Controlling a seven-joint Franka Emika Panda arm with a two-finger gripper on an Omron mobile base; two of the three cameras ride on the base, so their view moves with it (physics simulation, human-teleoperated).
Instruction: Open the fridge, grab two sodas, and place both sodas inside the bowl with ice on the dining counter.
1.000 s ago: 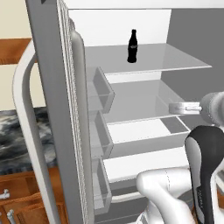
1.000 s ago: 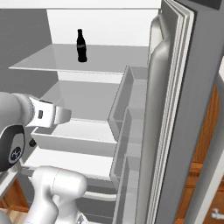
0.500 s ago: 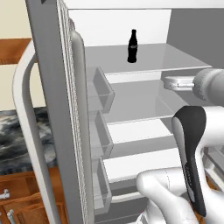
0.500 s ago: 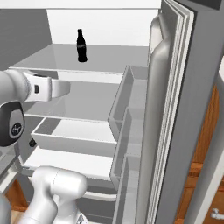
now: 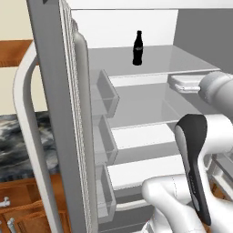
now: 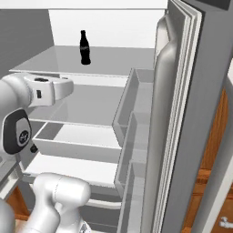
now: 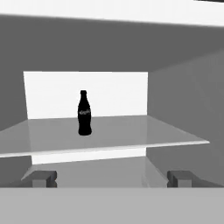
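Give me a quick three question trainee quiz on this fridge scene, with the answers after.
1. True or false: the small black soda bottle stands upright on the top glass shelf of the tall grey fridge.
2. How many soda bottles are visible inside? A) none B) one C) three
3. Fill in: the two-finger gripper is ____, holding nothing, with the bottle beyond its fingertips.

Key: 1 true; 2 B; 3 open.
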